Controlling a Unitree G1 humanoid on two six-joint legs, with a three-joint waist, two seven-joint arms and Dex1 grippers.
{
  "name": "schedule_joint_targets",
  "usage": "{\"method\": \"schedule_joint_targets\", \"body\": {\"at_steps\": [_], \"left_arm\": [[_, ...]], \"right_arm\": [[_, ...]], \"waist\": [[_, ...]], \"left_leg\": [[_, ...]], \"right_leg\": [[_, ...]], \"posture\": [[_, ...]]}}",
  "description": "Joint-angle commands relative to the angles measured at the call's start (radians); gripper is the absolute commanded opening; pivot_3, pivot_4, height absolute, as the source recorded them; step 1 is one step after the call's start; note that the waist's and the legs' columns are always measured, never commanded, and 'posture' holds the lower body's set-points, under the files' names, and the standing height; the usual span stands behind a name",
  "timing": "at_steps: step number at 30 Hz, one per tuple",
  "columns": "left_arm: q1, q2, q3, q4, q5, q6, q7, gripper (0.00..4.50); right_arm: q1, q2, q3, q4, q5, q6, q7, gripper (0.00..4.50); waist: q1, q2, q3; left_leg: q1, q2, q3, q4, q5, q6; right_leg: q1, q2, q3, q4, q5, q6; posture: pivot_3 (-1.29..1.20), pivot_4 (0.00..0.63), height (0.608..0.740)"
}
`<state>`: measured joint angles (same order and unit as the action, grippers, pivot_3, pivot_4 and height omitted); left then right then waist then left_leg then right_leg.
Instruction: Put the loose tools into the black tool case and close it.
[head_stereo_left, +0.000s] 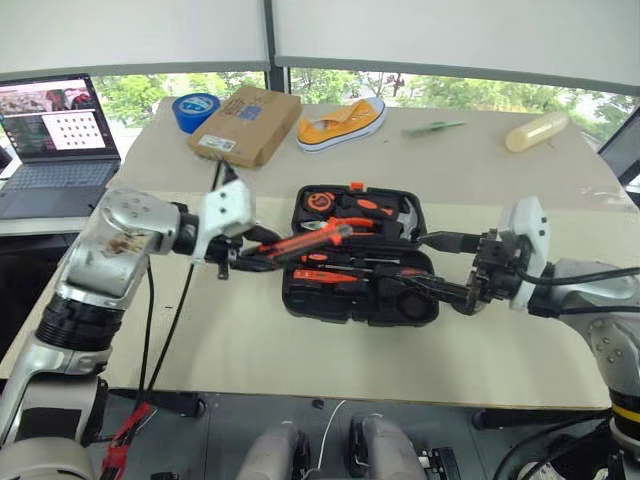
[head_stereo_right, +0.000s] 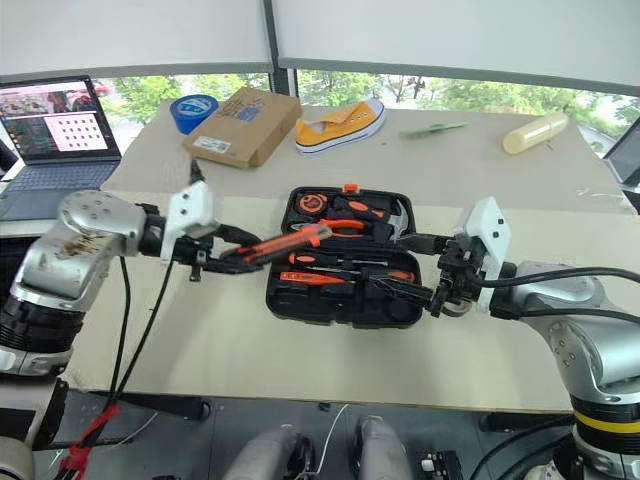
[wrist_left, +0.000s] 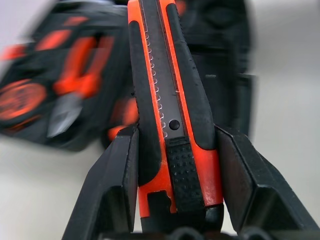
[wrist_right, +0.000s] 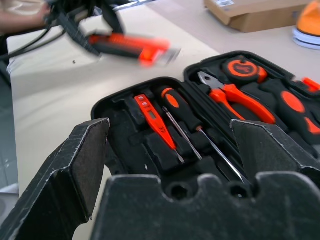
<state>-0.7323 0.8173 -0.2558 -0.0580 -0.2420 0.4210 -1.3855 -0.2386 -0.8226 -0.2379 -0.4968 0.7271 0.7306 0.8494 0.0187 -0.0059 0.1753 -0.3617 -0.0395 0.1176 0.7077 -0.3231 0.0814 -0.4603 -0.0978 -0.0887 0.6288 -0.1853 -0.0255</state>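
Looking through the left eye view, we are seeing our left end effector (head_stereo_left: 262, 257) clamped on the utility knife (head_stereo_left: 305, 240), carrying it just above the left half of the open tool case (head_stereo_left: 358, 258) on the table (head_stereo_left: 480, 170). The knife's long axis is running from the fingers up and to the right, its tip pointing over the case toward the pliers (head_stereo_left: 362, 208). Our right end effector (head_stereo_left: 447, 266) is waiting at the case's right edge, fingers wide apart and empty.

Turning to the right eye view, we are finding the same layout: the knife (head_stereo_right: 283, 245) is lying slantwise across the case's left rim, and the right arm is clearly the nearer one to the free round recess.

Checking the left wrist view, we are watching both black fingers (wrist_left: 115, 185) pressing the knife's handle end, blade end leading away toward the blurred case beyond.

Looking along the right wrist view, we are seeing a screwdriver (wrist_right: 192, 125) and the thin tester screwdriver (wrist_right: 152, 120) already seated, lying roughly parallel. We are judging that the knife must be swung in line with its recess before lowering.
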Motion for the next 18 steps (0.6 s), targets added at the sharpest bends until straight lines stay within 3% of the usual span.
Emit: {"method": "schedule_joint_targets", "body": {"at_steps": [1,9,18], "left_arm": [[-0.034,-0.014,-0.103,0.024,0.078,-0.137,-0.088,1.75],[-0.11,-0.123,-0.199,0.175,0.205,-0.252,-0.082,1.75],[-0.143,-0.224,-0.22,0.198,0.257,-0.089,-0.04,1.75]], "right_arm": [[0.089,-0.032,-0.093,-0.098,0.022,-0.003,-0.008,4.5],[0.239,-0.057,-0.206,-0.137,0.031,-0.015,0.002,4.5],[0.267,-0.044,-0.202,-0.138,0.025,-0.032,-0.013,4.5]], "waist": [[-0.007,0.001,-0.001],[-0.005,0.001,-0.001],[-0.003,0.0,-0.001]], "left_leg": [[0.001,0.002,-0.003,0.003,0.0,-0.003],[-0.002,0.009,-0.004,0.007,0.004,0.006],[-0.007,0.009,-0.007,0.012,0.004,0.011]], "right_leg": [[0.004,-0.002,0.0,0.0,-0.001,-0.001],[0.005,0.004,-0.008,0.001,-0.001,-0.005],[0.004,0.004,-0.01,0.001,-0.001,-0.003]], "posture": [[0.0,0.15,0.731],[0.0,0.15,0.731],[0.0,0.15,0.731]]}}
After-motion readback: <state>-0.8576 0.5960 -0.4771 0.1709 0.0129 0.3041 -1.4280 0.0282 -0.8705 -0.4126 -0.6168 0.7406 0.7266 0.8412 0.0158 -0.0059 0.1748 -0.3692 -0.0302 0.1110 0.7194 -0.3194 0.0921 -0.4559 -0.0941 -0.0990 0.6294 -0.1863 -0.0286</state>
